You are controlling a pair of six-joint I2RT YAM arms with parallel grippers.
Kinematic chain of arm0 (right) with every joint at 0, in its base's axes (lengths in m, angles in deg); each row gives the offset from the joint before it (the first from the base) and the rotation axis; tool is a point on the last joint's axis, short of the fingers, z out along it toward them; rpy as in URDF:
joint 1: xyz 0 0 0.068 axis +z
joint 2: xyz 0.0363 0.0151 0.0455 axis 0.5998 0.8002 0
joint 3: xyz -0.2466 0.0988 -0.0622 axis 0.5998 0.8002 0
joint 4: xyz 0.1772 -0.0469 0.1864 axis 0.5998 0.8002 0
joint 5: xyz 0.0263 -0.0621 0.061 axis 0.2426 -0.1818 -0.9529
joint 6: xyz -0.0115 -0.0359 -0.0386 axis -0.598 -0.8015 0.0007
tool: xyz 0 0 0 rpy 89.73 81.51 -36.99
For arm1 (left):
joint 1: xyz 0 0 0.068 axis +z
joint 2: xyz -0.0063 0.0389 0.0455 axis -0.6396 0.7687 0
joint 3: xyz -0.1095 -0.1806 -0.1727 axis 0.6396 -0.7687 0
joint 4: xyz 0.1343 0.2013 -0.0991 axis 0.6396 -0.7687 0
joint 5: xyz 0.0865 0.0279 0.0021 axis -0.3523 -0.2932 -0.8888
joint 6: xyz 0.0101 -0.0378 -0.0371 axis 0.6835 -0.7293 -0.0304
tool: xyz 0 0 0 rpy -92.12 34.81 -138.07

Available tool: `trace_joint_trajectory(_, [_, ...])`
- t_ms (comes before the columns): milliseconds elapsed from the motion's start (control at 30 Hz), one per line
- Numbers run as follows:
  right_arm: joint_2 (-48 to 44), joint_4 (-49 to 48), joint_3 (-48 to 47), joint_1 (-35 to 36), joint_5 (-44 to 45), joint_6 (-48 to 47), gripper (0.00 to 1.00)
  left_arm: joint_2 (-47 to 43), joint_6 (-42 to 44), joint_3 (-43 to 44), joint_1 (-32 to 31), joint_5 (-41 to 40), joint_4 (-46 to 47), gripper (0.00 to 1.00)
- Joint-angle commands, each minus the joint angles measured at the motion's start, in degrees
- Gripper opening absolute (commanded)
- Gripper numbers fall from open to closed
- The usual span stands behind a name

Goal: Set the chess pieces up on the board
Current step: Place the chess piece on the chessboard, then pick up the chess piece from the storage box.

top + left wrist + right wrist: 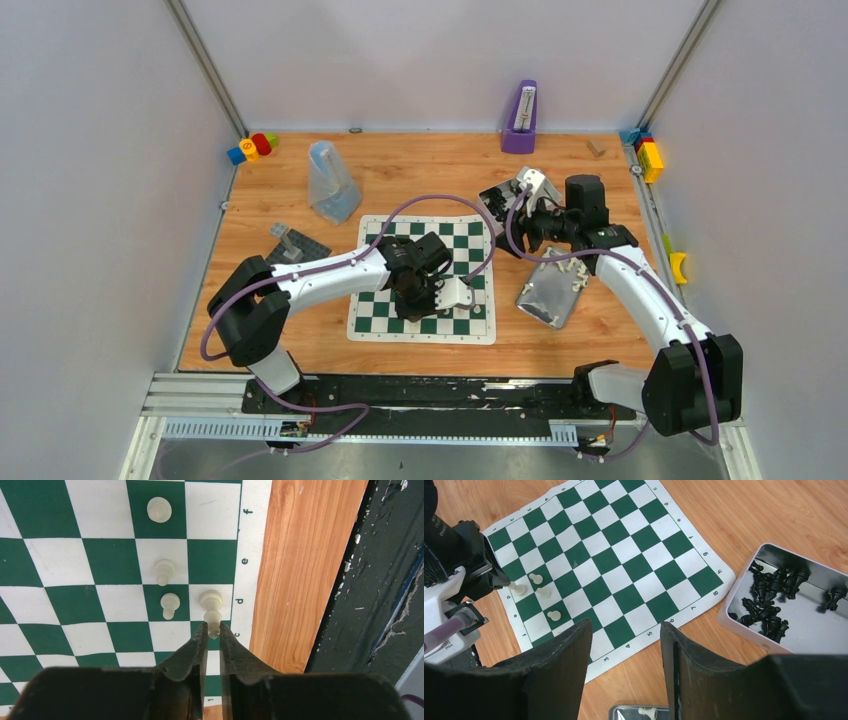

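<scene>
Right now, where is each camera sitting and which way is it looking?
Top external: high behind the arms, looking down at the table; left arm and right arm show whole.
Left wrist: on the left arm, looking down at the board's near edge; left fingers shut on a white piece.
Right wrist: on the right arm, looking over board and tin of black pieces between open right fingers.
Shared: both wrist views show the same four white pieces.

Bright even diffuse light; soft shadows; board [115, 560] sharp, near fingers [190, 652] slightly soft.
</scene>
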Motion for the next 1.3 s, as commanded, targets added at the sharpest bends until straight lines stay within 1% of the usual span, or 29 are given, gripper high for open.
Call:
trace_joint_trajectory(0, [-0.32,1.04,-0.98,-1.88,-0.55,-0.83,0.54,-0.55,0.30,0.32,-0.19,-0.57,0.45,0.28])
trace_joint_trajectory(33, [-0.36,2.12,-1.30,-2.39,0.60,-1.04,0.54,-0.73,0.22,0.41,-0.20,-0.81,0.64,0.30])
trace_joint_trajectory(67, [-0.59,3.40,-1.43,-2.86,2.28,-1.49,0.54,-1.18,-0.03,0.47,-0.21,-0.96,0.68,0.36])
trace_joint_trajectory(100, [-0.90,4.47,-1.22,-3.30,4.01,-2.05,0.54,-1.45,-0.21,0.62,-0.21,-1.00,0.78,0.38])
trace_joint_trajectory(167, [-2.16,6.32,-0.39,-4.53,7.32,-2.98,0.54,-2.49,-0.65,0.99,-0.21,-0.70,0.79,0.49])
trace_joint_trajectory(200, [-2.89,7.13,0.01,-5.55,8.51,-3.26,0.53,-3.31,-0.91,1.15,-0.21,-0.49,0.80,0.53])
trace_joint_trajectory(233, [-3.54,8.09,0.28,-6.70,9.74,-3.34,0.53,-4.27,-1.08,1.48,-0.17,-0.49,0.77,0.59])
trace_joint_trajectory(267, [-4.05,9.19,0.38,-8.20,10.68,-3.42,0.53,-4.75,-1.13,1.62,-0.19,-0.60,0.79,0.62])
trace_joint_trajectory(300, [-4.43,10.45,0.35,-9.67,11.20,-3.62,0.53,-5.86,-1.16,1.94,-0.21,-0.72,0.79,0.68])
trace_joint_trajectory(433, [-4.89,15.33,0.74,-17.64,12.00,-5.83,0.51,-9.41,-1.62,2.59,-0.13,-1.98,0.95,0.79])
trace_joint_trajectory(533, [-4.15,17.98,1.83,-21.75,14.37,-7.72,0.50,-12.05,-2.02,2.55,0.21,-3.26,1.77,0.83])
trace_joint_trajectory(667, [-1.24,20.35,3.06,-24.30,17.42,-8.69,0.49,-15.25,-2.73,1.99,1.48,-4.01,3.06,0.86])
trace_joint_trajectory(833, [3.32,20.51,4.15,-25.04,21.16,-9.07,0.49,-17.67,-3.01,1.37,3.11,-4.16,3.33,0.88])
trace_joint_trajectory(1000, [7.45,20.26,4.76,-25.06,23.99,-10.55,0.48,-19.31,-2.93,0.23,3.30,-4.72,3.62,0.89])
trace_joint_trajectory(1267, [8.68,20.34,5.37,-25.06,24.79,-11.54,0.40,-19.60,-3.01,-0.45,3.30,-4.85,3.90,0.89])
